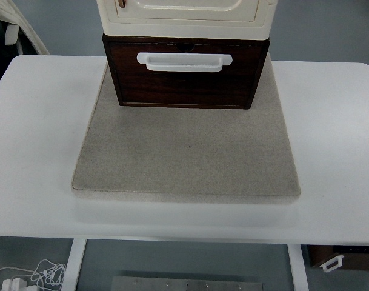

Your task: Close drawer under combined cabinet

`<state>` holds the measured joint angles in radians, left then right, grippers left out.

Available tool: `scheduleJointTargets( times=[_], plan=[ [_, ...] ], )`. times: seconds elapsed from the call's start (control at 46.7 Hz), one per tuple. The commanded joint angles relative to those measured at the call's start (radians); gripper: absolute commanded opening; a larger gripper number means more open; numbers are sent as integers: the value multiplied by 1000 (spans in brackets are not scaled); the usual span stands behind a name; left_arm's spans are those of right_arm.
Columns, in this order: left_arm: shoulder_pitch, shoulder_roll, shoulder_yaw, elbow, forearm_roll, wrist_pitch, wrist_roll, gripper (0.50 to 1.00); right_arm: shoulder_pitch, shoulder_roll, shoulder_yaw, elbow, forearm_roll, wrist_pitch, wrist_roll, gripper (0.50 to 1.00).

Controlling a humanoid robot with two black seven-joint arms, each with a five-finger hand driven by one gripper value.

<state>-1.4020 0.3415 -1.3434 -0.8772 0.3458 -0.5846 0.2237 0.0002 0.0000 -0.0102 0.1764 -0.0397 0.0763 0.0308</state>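
Observation:
A combined cabinet stands at the back of the table: a cream upper unit (185, 15) sits on a dark brown wooden drawer (185, 82). The drawer front carries a white bar handle (184, 61). The drawer front sits nearly flush under the cream unit, sticking out only slightly at its lower edge. Neither of my hands nor any arm shows in the top view.
The cabinet rests on a grey speckled mat (185, 154) on a white table (33, 139). White cables and a plug (26, 276) lie on the floor at lower left. Another brown box with a white handle (342, 259) sits under the table at lower right.

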Motion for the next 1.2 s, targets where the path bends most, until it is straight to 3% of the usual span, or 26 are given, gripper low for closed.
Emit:
scheduleJointTargets(
  times=[0.0,0.3,0.514,0.857,1.179],
  plan=[
    [0,30,-23,50,-42,0,-3,1000,0,0,-1,0,0,0,0,952],
    [-41,123,-10,332,-93,71,-58,1000,0,0,-1,0,0,0,0,952],
    [-32,126,-11,491,-125,108,-67,1000,0,0,-1,0,0,0,0,952],
    [112,122,-10,589,-172,192,-83,1000,0,0,-1,0,0,0,0,952],
    [210,106,33,649,-172,195,-81,1000,0,0,-1,0,0,0,0,952]
  ],
)
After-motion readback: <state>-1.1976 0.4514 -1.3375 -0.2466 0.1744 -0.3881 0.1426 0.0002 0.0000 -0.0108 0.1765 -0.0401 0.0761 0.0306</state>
